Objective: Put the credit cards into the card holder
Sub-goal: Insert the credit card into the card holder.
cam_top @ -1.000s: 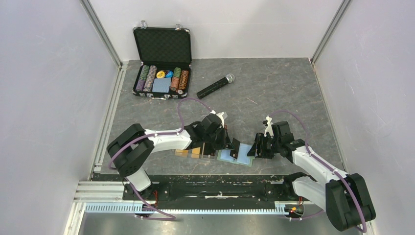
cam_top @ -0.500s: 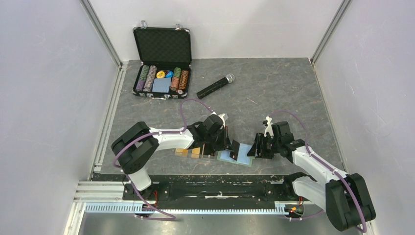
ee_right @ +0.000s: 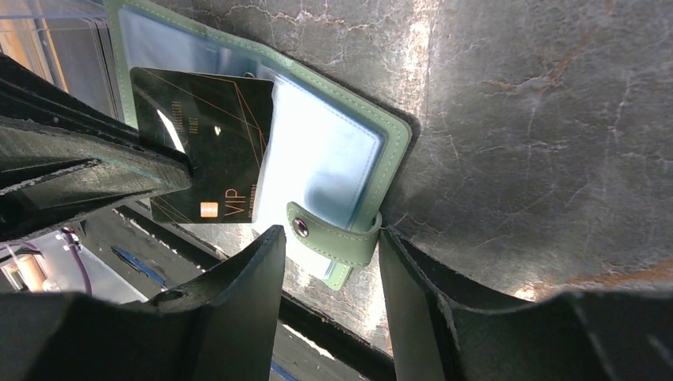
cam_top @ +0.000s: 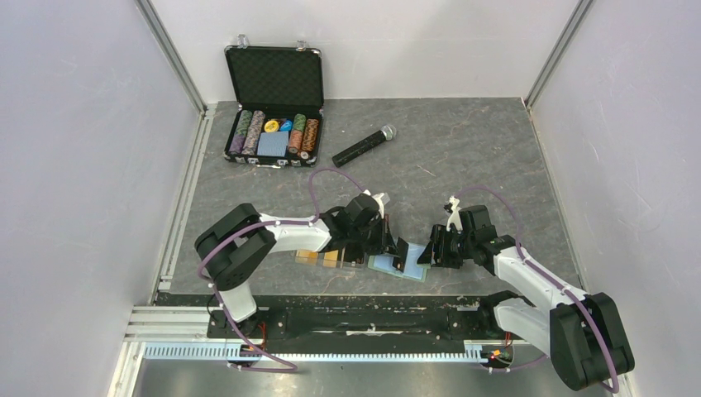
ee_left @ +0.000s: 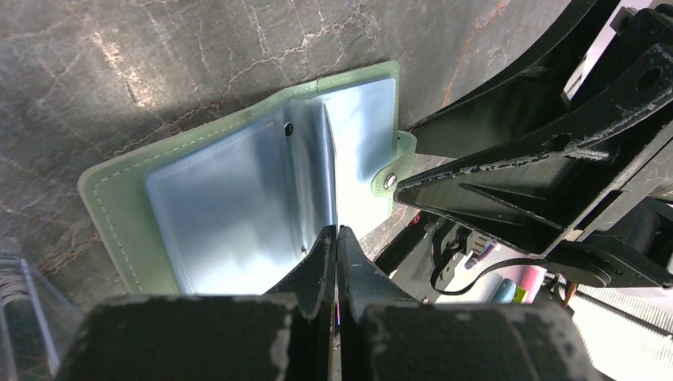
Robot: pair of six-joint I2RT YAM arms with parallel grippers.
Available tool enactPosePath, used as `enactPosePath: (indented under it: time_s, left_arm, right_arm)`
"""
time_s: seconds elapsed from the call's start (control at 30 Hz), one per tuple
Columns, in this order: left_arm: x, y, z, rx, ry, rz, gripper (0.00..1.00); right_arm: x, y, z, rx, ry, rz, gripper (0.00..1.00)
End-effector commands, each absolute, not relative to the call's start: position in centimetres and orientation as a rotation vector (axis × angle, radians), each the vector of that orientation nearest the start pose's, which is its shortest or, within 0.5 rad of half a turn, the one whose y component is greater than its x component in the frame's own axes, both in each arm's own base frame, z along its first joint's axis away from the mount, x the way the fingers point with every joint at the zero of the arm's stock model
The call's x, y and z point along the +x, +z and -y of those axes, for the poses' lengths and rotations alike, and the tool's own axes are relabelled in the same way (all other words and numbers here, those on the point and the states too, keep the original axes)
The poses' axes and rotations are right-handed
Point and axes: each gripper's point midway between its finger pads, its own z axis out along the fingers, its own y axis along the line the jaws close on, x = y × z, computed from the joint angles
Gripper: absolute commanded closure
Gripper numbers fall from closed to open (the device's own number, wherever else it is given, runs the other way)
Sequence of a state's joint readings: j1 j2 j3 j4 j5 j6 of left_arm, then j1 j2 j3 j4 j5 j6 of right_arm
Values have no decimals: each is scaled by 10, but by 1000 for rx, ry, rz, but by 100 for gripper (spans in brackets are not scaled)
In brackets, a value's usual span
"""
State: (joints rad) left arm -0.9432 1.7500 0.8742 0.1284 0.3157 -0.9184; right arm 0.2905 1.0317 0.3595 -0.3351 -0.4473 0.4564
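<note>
The sage-green card holder (cam_top: 385,266) lies open on the table near the front edge, its light blue sleeves (ee_left: 230,190) facing up. My left gripper (cam_top: 393,247) is shut on a black credit card (ee_right: 210,143) marked VIP. The card stands on edge over the holder's middle fold, its lower edge at the sleeves. In the left wrist view the card is only a thin line between the closed jaws of the left gripper (ee_left: 336,234). My right gripper (ee_right: 329,232) is open, its jaws on either side of the holder's snap strap (ee_right: 349,242) without pinching it. More credit cards (cam_top: 329,258), orange and gold-tan, lie left of the holder.
A clear plastic tray (ee_left: 24,309) sits against the holder's left side. An open poker chip case (cam_top: 274,132) stands at the back left, and a black microphone (cam_top: 364,145) lies beside it. The table's front edge and black rail (cam_top: 372,302) run just below the holder.
My left arm has shifted slightly to the right, keeping the black card over the open holder. The right arm has not moved.
</note>
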Motion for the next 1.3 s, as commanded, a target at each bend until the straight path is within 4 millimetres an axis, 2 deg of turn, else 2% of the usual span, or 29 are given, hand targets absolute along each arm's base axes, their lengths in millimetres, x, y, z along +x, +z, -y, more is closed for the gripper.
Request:
enactPosePath:
  time_s: [0.0,0.2,0.33,0.47,0.93,1.27]
  left_arm:
    - [177,58,408,217,-1288,-2597,98]
    - [176,58,408,210,-1288,-2598,98]
    - [175,50,405,212,-1250,-2636,98]
    - [176,42,396,174,-1176,-2680,98]
    - [178,41,377,82,-1039,-2712,98]
    - [171,41,396,148,-1133,-2728,98]
  right_arm:
    - [169,27,-151,43,878,-2638,51]
    - [169,28,-151,44,883,-2636,50]
    - [169,28,-152,43,890,-2633,51]
    - [170,29,-153,42,891,-2629,50]
    - [170,29,-153,41,894,-2631,51]
    - [173,31,-154,36,898,-2629,51]
